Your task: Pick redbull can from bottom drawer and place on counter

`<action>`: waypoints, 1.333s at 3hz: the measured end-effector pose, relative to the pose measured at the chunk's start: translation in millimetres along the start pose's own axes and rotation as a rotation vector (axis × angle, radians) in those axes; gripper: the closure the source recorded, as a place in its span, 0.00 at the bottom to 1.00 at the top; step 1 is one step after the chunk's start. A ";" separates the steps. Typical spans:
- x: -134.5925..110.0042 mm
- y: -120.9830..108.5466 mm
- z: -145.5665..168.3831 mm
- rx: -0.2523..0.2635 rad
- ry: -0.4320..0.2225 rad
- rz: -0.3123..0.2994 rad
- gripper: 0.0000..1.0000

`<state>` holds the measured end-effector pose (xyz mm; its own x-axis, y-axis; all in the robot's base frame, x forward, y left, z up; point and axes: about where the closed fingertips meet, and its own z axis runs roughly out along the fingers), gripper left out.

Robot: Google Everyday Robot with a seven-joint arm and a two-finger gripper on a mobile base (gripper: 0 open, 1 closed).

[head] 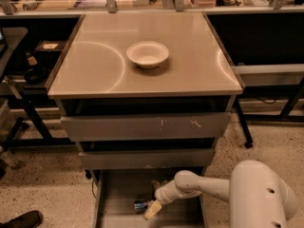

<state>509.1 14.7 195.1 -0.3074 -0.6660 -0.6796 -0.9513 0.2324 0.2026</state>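
Observation:
The bottom drawer (118, 194) is pulled out at the foot of the grey cabinet. The redbull can (141, 205) lies on its side on the drawer floor, silver and blue. My gripper (153, 208) reaches into the drawer from the right on a white arm, its pale fingertip (152, 210) right beside the can's right end. The counter (95, 65) is the glossy beige top of the cabinet, above.
A white bowl (147, 54) stands near the middle of the counter. Two scuffed grey drawers (142, 127) sit closed above the open one. Dark table frames (28, 113) flank the cabinet. A shoe (21, 219) shows at the bottom left on the speckled floor.

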 end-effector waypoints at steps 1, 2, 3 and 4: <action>13.2 11.4 8.9 0.024 0.010 0.021 0.00; 14.9 14.2 15.0 0.014 0.007 0.020 0.00; 22.0 11.4 27.8 -0.009 -0.003 0.022 0.00; 24.2 0.3 37.4 -0.027 -0.013 0.011 0.00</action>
<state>502.2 25.1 152.4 -0.3175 -0.6543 -0.6863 -0.9482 0.2205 0.2285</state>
